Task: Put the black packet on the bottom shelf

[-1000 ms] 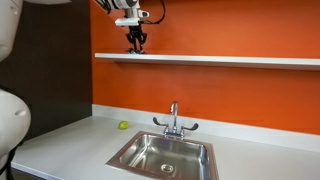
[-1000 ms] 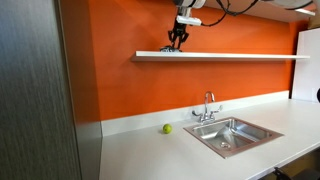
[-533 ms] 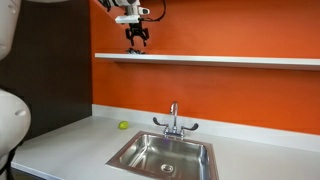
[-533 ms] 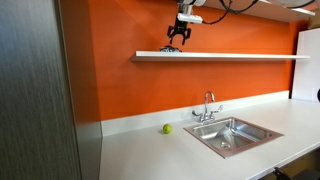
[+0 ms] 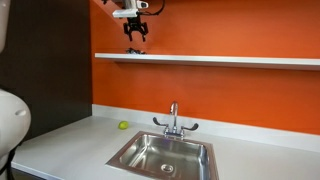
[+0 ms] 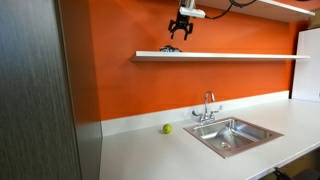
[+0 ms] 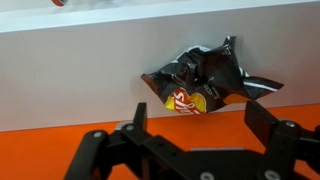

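The end effector (image 7: 198, 122) enters from the bottom edge of the wrist view with its jaws spread wide and nothing between them. In both exterior views it hangs in the upper part of the frame (image 5: 136, 33) (image 6: 179, 29), clear above the shelf (image 5: 220, 60) and touching nothing.

Just above the fingers in the wrist view, right of centre, the black packet (image 7: 205, 80) lies crumpled on the white shelf (image 7: 70, 70), with a red and yellow mark on its lower left face. In an exterior view it is only a small dark shape on the shelf (image 6: 170, 49) under the end effector. Another board shows at the top right (image 6: 290, 5), so this looks like the lower shelf, and the packet appears to be already where the task wants it.

The packet looks like thin foil: light, soft, crinkly and probably slick. It would fold instead of resisting, and a hard squeeze might crush whatever is inside. If it needs regrasping, the raised crumpled ridge near its middle seems the best hold. The flat tail toward the right gives the fingers little to bite on and could slide out.

Lower in the frames, well apart from all this, are the orange wall (image 5: 240, 95), the faucet (image 5: 173, 118), the sink (image 5: 200, 165) and a green ball (image 5: 123, 125) on the bench (image 5: 60, 150).
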`<action>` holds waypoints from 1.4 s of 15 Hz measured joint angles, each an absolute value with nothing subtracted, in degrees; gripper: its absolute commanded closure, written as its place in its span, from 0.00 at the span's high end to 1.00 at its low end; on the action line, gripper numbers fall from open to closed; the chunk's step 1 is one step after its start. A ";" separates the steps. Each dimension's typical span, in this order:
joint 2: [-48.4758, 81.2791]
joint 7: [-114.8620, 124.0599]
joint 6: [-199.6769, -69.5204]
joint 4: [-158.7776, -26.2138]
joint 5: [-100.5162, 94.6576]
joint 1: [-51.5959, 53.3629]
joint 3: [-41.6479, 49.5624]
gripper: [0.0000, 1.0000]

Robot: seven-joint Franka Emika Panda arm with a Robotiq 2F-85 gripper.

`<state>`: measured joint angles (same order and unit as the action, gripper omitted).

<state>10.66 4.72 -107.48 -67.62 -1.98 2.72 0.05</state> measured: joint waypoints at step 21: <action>-16.70 6.76 -91.22 -101.51 -3.08 1.38 0.18 1.00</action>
